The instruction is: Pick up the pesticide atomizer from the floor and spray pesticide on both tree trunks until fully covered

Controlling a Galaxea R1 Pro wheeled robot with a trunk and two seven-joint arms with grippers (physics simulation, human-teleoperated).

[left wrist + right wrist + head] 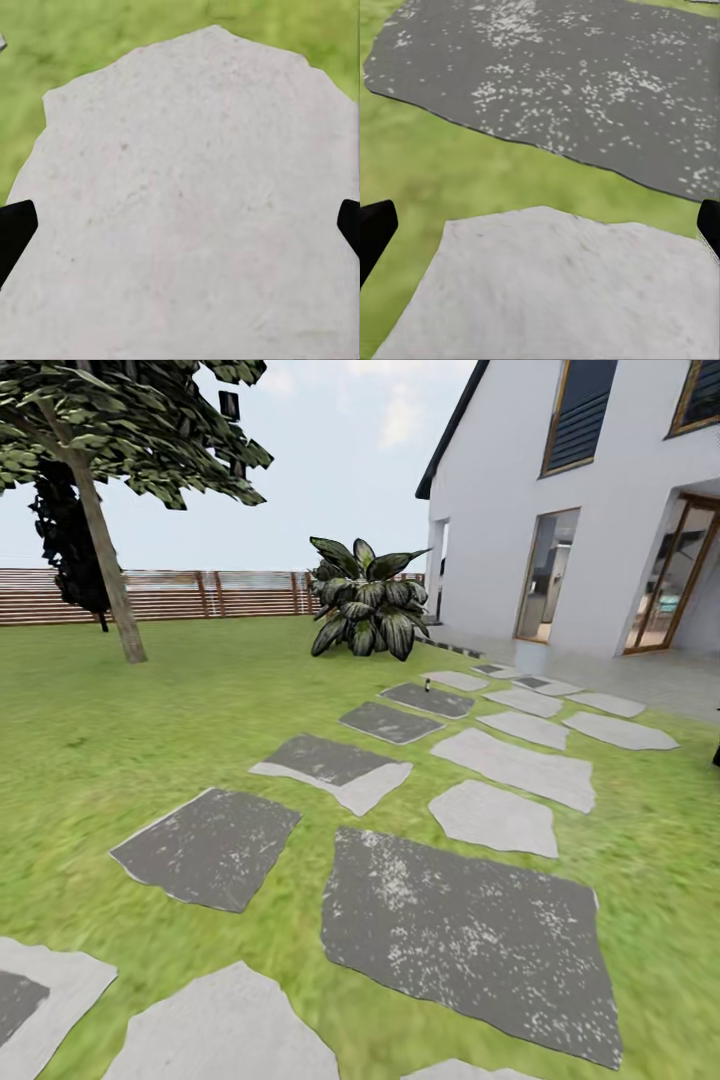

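Left gripper [180, 229]: dark fingertips sit at the two side edges of the left wrist view, spread wide, nothing between them; a pale stone slab [187, 210] lies below, with grass [90, 30] past its edge.
Right gripper [540, 229]: fingertips likewise far apart at the edges of the right wrist view, holding nothing; below are a pale slab [562, 292], a strip of grass and then a dark speckled slab [562, 82].
Atomizer [427, 684]: a tiny dark upright object far down the stone path, standing at the edge of a dark slab [428, 700]; too small to make out any detail.
Tree [95, 450]: far left on the lawn, with a leaning grey-brown trunk [108, 570] bare low down and dark leaves above.
Shrub [368, 610]: broad-leaved, dark, near the corner of the house.
Path: grey and pale slabs across the lawn [120, 740], running toward the house.
House [590, 500]: white wall with tall glass doors, at right.
Fence [200, 595]: brown slats along the back of the garden.
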